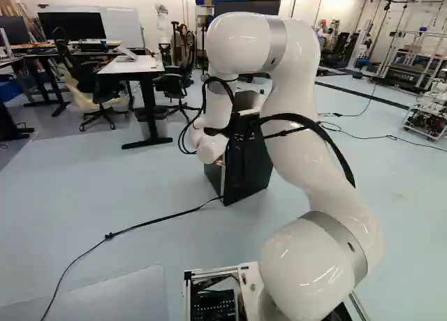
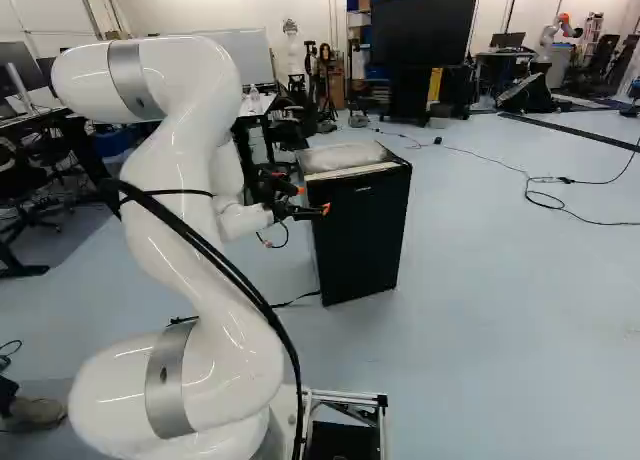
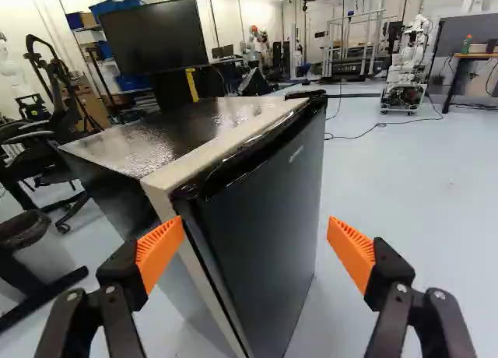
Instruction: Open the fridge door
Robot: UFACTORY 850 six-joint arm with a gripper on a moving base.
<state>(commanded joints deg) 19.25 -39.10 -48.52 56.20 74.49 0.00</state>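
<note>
From where I'm standing, the white arm (image 2: pixel 190 150) is bending out from its base so that its wrist is hanging low beside the small black fridge (image 3: pixel 171 140). The fridge is standing upright on the pale floor (image 2: pixel 500 300), straight ahead of the gripper, presumably to be leaving its front free for the swing. Its door (image 3: pixel 272 218) is looking shut, lying along the front of the body. A dark piece is sitting on the door's far top corner, likely covering the hinge, so I'm guessing the near edge is the one meant to be coming free.

The black gripper (image 3: pixel 255 237) is facing that near edge, its two fingers standing wide apart and clamping nothing. The orange pads (image 3: pixel 159 253) are flanking the corner, one towards the side wall, the other out past the door's face, probably so that one can be hooking the edge; whether either is touching, I can't tell. Pushing too hard there could be shoving the whole fridge.

Smallest of all, a pale label (image 3: pixel 296 153) is sitting high on the door.
</note>
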